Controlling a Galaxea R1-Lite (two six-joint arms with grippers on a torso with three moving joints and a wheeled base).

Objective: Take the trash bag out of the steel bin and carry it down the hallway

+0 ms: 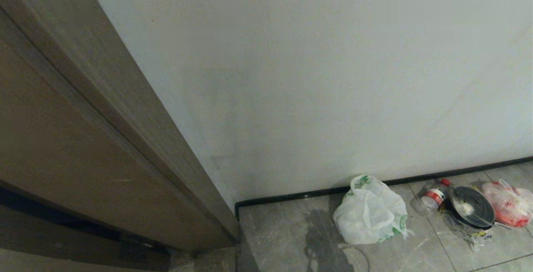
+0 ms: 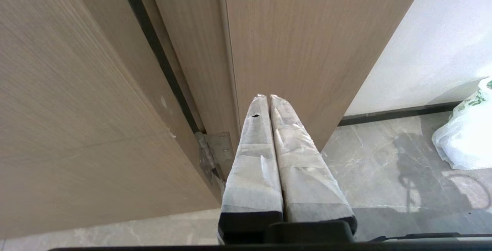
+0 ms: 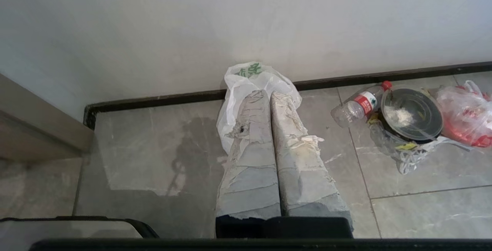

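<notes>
The trash bag [image 1: 370, 213], white see-through plastic with green print, lies slumped on the grey tiled hallway floor [image 1: 291, 230] against the black baseboard. It also shows in the right wrist view, where the trash bag [image 3: 246, 78] sits just beyond my right gripper [image 3: 269, 94]. That gripper is shut and empty, held above the floor with its taped fingers pressed together. My left gripper [image 2: 268, 96] is shut and empty too, pointing at the brown wooden door frame [image 2: 300, 51], with the trash bag [image 2: 467, 135] off to one side. The steel bin is out of view. Neither arm shows in the head view.
To the right of the bag lie a clear plastic bottle [image 1: 433, 197] with a red label, a round black food bowl [image 1: 470, 207] with a clear lid, and a reddish-pink plastic bag [image 1: 510, 203]. A wooden door and frame [image 1: 83, 138] fill the left; a white wall [image 1: 333, 76] stands ahead.
</notes>
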